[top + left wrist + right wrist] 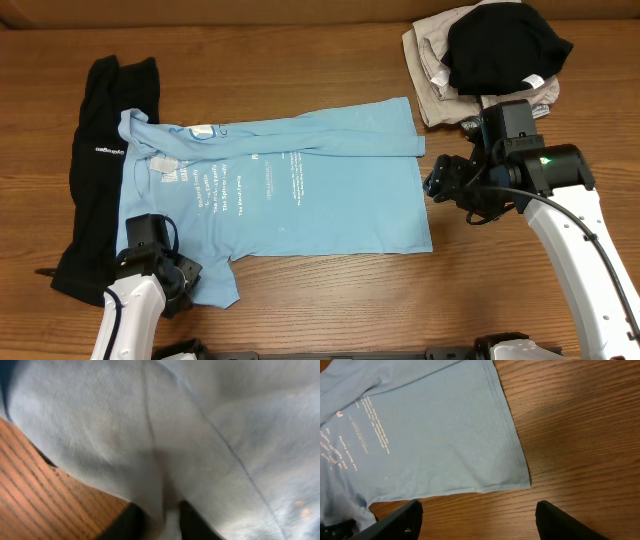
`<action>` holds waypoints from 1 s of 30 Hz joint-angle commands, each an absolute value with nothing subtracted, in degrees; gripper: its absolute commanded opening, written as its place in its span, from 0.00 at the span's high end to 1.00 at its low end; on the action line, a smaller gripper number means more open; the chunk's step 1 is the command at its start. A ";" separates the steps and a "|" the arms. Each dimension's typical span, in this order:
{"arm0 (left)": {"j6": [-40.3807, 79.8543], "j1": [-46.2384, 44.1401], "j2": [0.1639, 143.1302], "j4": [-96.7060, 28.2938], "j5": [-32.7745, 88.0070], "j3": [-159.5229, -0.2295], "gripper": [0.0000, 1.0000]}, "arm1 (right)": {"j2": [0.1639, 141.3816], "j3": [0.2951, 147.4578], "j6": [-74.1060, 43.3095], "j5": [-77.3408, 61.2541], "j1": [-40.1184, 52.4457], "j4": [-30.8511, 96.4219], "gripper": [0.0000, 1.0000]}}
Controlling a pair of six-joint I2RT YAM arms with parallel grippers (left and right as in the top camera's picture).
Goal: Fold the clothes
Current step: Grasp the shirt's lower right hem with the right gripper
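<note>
A light blue T-shirt (300, 190) with white lettering lies spread on the wooden table, collar to the left, its upper side folded over. A long black garment (95, 180) with a small white logo lies along its left edge. My left gripper (190, 278) is shut on the shirt's lower left sleeve; the left wrist view shows blue fabric (200, 435) pinched between the fingers (167, 520). My right gripper (437, 185) is open and empty just right of the shirt's hem; in the right wrist view (477, 517) it hovers over bare wood beside the hem corner (522, 477).
A pile of other clothes, beige (430, 70) with a black garment (500, 45) on top, sits at the back right, close behind the right arm. The table's front edge runs just below both arms.
</note>
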State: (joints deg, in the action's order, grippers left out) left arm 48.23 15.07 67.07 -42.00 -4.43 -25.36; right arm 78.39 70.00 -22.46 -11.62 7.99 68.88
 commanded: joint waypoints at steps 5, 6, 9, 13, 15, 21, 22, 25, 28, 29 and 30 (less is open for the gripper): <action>46.11 14.98 68.14 -41.45 0.51 -24.14 0.96 | 78.56 69.69 -22.31 -11.64 8.32 68.45 0.29; 44.53 14.98 68.14 -41.78 1.91 -24.97 0.96 | 78.56 69.69 -22.33 -11.64 8.32 68.40 0.31; 39.88 14.98 68.14 -44.91 5.76 -29.02 0.96 | 78.56 69.69 -22.35 -11.66 8.32 68.69 0.36; 31.86 14.98 68.14 -51.57 8.75 -36.95 0.96 | 78.59 68.16 -22.44 -11.64 8.32 68.77 0.37; 28.80 14.98 68.14 -55.53 8.78 -40.84 0.96 | 78.63 66.19 -22.90 -11.68 8.32 68.27 0.37; 25.21 14.98 68.14 -62.98 8.43 -48.69 0.96 | 78.63 56.60 -28.49 -11.66 8.32 63.46 0.37; 24.82 14.98 68.14 -63.24 8.45 -48.95 0.96 | 78.63 54.57 -29.45 -11.66 8.32 61.67 0.37; 22.61 14.98 68.16 -63.57 8.45 -48.90 0.96 | 78.63 49.01 -31.94 -11.57 8.32 55.96 0.37; 22.59 14.98 68.14 -64.75 8.43 -48.90 0.96 | 78.70 44.40 -34.52 -10.46 8.32 50.39 0.37; 22.22 14.98 68.14 -64.93 8.47 -48.90 0.96 | 78.70 43.13 -34.83 -9.89 8.32 48.60 0.37; 22.22 14.98 68.14 -65.12 8.45 -48.90 0.96 | 78.83 41.87 -34.79 -9.54 8.32 46.72 0.37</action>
